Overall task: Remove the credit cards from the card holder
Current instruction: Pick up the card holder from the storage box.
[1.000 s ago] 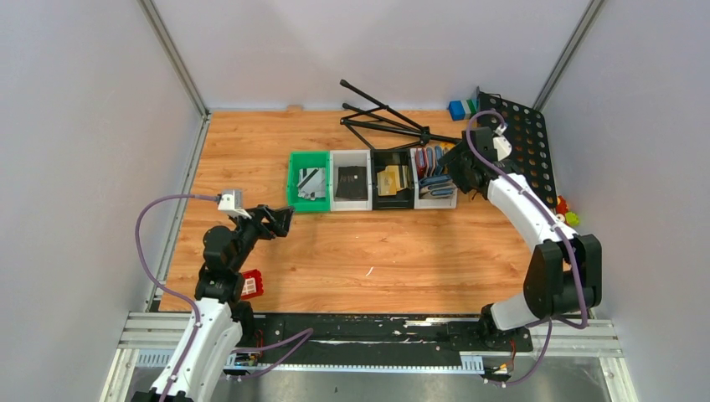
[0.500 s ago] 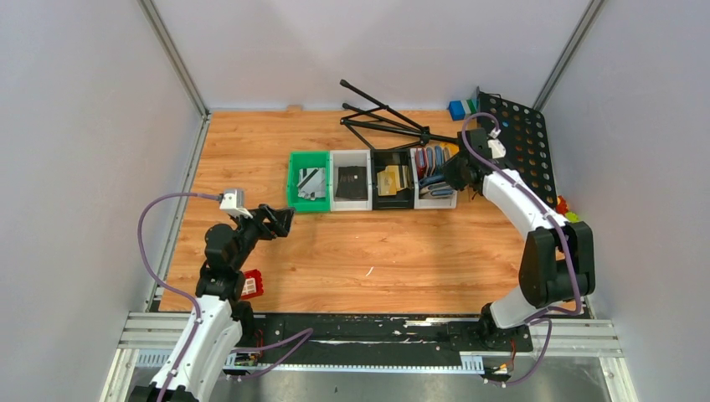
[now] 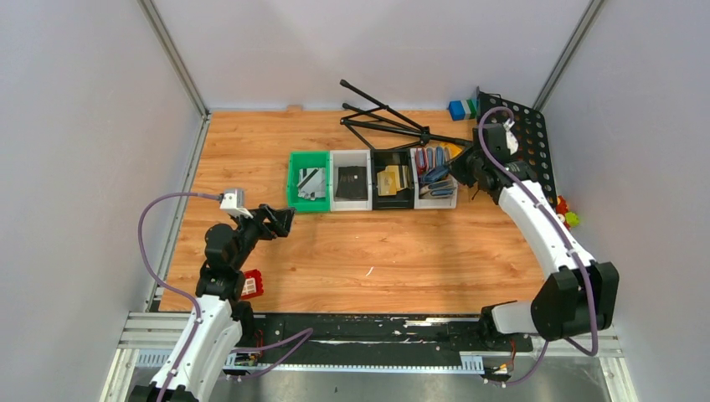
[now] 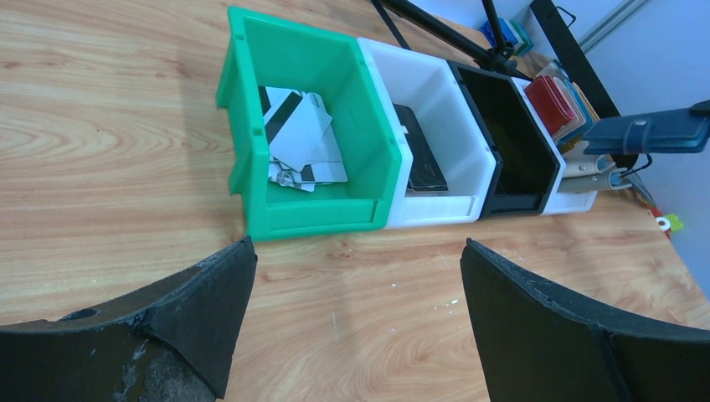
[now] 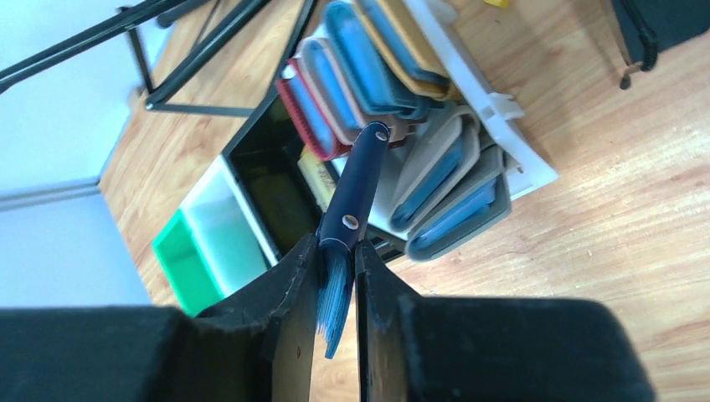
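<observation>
A: What is given by the overhead view that the wrist views lack?

B: Both arms are seen, the right one whole. The left arm is folded low near the left edge of the table (image 3: 377, 255), with the left gripper (image 3: 282, 219) aimed at the row of bins. The right arm is stretched far forward, and the right gripper (image 3: 459, 172) is held at the end bin (image 3: 437, 202), with the card holder (image 3: 436, 174) at its tip. Tan-gold credit cards (image 3: 393, 178) are seen in the black bin (image 3: 393, 203).

A: And the left wrist view?

B: The left gripper's jaws are shown spread wide above bare wood, with nothing between them. Silver-grey striped cards are made out in the green bin (image 4: 322, 216) and dark ones in the white bin (image 4: 435, 213). Any print on them is too small to be read. The card holder is glimpsed at the far right, raised roughly level.

A: The right wrist view?

B: The grip is settled here. The fingers (image 5: 289, 285) are clenched on the navy card holder, which is seen edge-on with its blue inner leaves pinched between them. It is held over the stacked holders (image 5: 368, 67); whether they are touched cannot be told.
</observation>
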Robot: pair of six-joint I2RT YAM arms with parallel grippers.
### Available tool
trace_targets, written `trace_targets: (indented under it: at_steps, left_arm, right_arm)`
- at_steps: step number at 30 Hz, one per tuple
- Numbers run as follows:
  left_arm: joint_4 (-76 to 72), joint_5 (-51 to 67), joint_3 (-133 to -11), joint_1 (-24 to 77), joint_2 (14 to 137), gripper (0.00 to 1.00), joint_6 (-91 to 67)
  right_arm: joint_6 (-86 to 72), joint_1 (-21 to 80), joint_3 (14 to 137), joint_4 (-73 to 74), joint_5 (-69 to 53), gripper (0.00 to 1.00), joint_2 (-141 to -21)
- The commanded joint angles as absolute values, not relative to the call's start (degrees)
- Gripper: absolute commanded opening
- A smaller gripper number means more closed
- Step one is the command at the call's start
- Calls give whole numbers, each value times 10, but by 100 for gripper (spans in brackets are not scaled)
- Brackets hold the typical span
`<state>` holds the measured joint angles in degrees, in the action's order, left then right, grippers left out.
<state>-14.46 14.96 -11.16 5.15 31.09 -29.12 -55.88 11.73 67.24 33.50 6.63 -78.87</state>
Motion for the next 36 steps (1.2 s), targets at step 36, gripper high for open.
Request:
trace_targets:
  at_steps: [36]
  left_arm:
    - [-484,491,-289,178,597,100,-535]
  right_arm:
    - [-180,202,581,66,-650,0,-690]
